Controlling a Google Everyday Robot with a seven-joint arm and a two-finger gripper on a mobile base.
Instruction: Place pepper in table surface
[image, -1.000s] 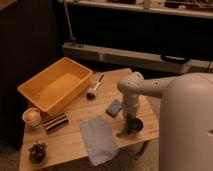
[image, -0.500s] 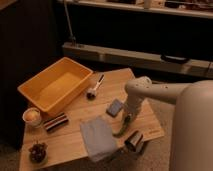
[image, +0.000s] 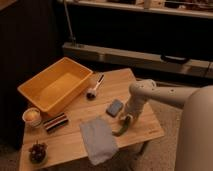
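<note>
The pepper (image: 120, 130), slim, green and curved, is low over the wooden table surface (image: 142, 122), just right of the grey cloth (image: 98, 140). My gripper (image: 126, 119) reaches down from the right and sits at the pepper's upper end. I cannot tell whether the pepper is held or rests on the wood. The white arm (image: 145, 95) hides part of the table's right side.
A yellow bin (image: 55, 89) stands at the back left with a black-and-white brush (image: 94, 87) beside it. A small blue-grey block (image: 114, 107) lies left of the gripper. A small bowl (image: 32, 116), a dark striped object (image: 55, 122) and a dark cluster (image: 37, 151) occupy the left front.
The gripper has stayed in about the same spot, right of the cloth. The pepper now shows beside the cloth's right edge.
</note>
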